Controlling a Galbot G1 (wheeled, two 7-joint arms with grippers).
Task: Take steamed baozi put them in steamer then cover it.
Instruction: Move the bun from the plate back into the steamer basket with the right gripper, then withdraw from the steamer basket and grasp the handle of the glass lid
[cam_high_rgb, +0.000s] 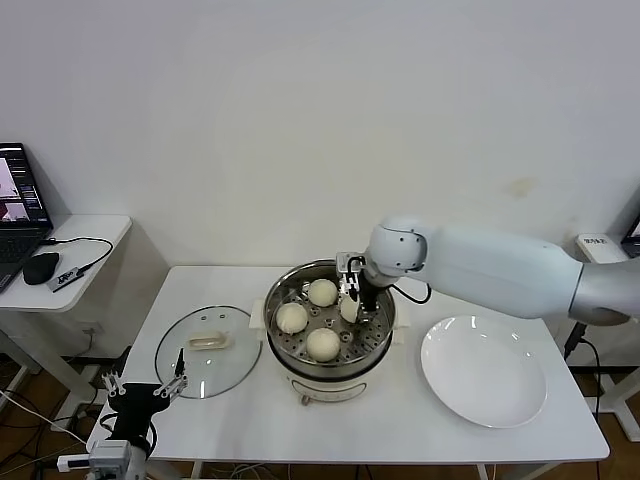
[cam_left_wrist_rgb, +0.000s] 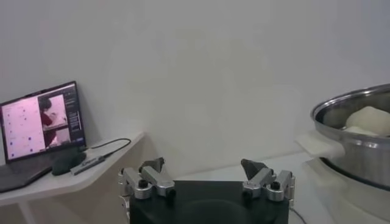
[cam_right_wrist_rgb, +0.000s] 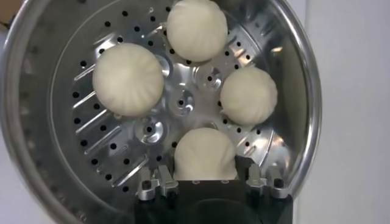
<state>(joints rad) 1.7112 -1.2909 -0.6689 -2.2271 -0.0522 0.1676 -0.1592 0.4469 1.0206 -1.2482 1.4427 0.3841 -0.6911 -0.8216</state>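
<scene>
1. Position of the task's things: 4 steamed baozi (cam_right_wrist_rgb: 190, 28) are seated on the perforated tray of the steamer (cam_high_rgb: 330, 352), which stands at the middle of the table (cam_high_rgb: 400, 420). The cover (cam_high_rgb: 208, 350) lies flat near the table's left edge, just beside the steamer and not on it. The white plate (cam_high_rgb: 484, 371) towards the right edge carries nothing.

2. Right end effector (cam_right_wrist_rgb: 205, 181): it is lowered inside the steamer, its fingers flanking the 4th bun (cam_right_wrist_rgb: 205, 153) and partly open. Whether the pads are in contact with the bun cannot be told.

3. Left end effector (cam_left_wrist_rgb: 205, 178): it is held above the table's front-left corner, fully open and holding nothing.

4. Handling, as judged: the buns appear soft, light and easily dented, so only a light side grip is advised. The cover is rigid glass, heavier, smooth and breakable; it is best taken by its whitish handle (cam_high_rgb: 209, 342) and kept level.
</scene>
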